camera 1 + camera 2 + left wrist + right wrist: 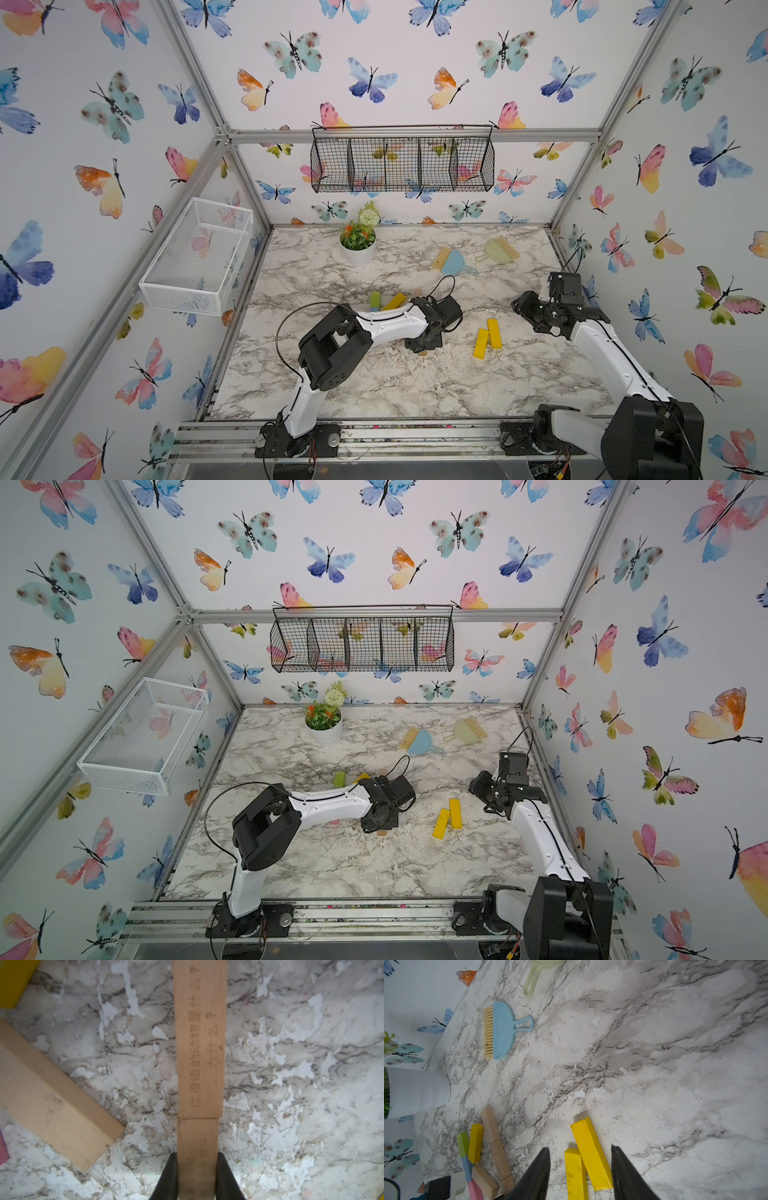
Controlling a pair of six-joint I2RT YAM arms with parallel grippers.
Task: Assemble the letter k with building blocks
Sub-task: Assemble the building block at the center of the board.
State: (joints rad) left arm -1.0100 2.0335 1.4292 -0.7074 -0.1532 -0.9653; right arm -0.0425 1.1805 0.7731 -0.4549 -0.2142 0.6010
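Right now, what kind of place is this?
Probably a robot practice booth: two robot arms bolted to a rail, butterfly-paper walls on a metal frame, toy blocks on a marble-look table.

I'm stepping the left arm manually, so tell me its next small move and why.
Probably open the left hand and lift straight up. It is shut on a long tan wooden block whose end already meets the engraved tan wooden block in one straight line, like the stem of the K. Whether the held block rests fully on the marble table I cannot tell.
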